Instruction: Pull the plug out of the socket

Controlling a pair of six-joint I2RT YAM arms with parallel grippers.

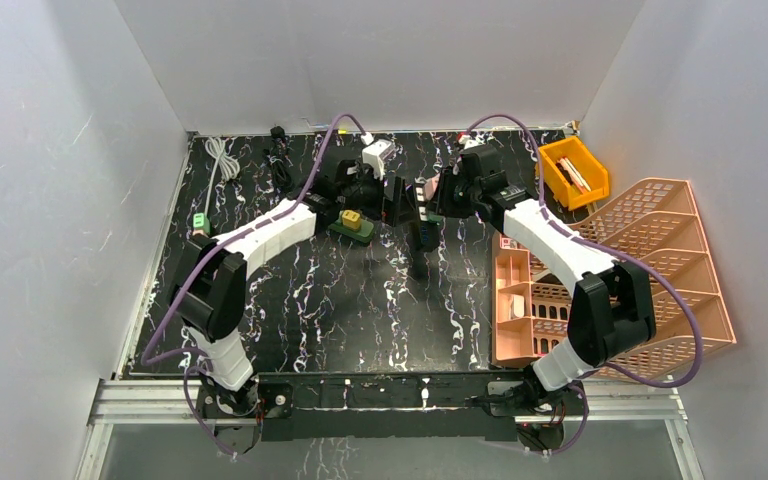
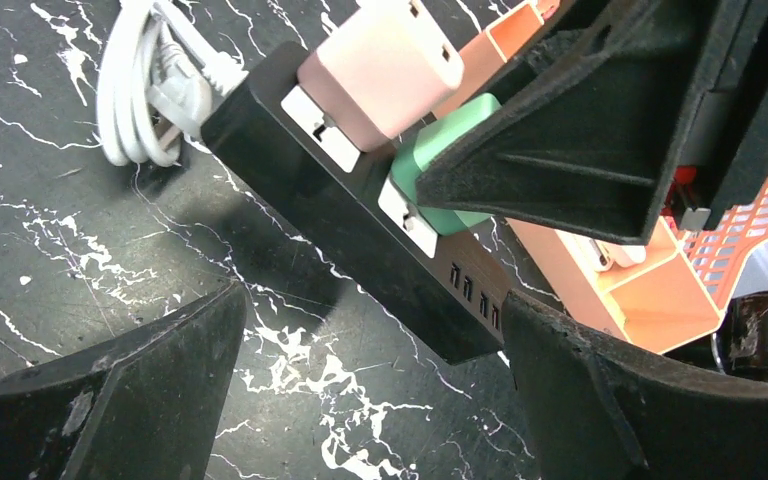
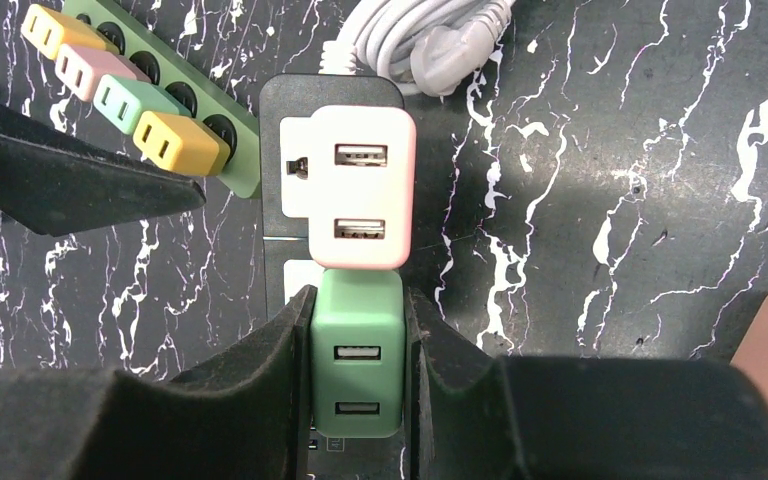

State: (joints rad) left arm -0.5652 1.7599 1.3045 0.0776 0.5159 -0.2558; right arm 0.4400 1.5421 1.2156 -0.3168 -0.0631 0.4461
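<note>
A black power strip, the socket point(image 2: 345, 225), is held up in the air above the marbled table. A pink-white USB plug point(image 3: 360, 190) and a green USB plug point(image 3: 357, 370) sit in it side by side. My right gripper point(image 3: 358, 302) is shut on the green plug, one finger pressed on each of its sides. From the left wrist the green plug point(image 2: 442, 150) shows half hidden behind the right gripper's black finger. My left gripper point(image 2: 373, 330) is open, its fingers to either side of the strip's USB end. From above, both grippers point(image 1: 407, 197) meet at the strip point(image 1: 420, 235).
A green power strip with several coloured plugs point(image 3: 165, 125) lies left of the black one. A coiled white cable point(image 3: 430, 40) sits at the strip's far end. A peach organiser point(image 1: 525, 300), a file rack point(image 1: 675, 250) and an orange bin point(image 1: 573, 172) stand at the right.
</note>
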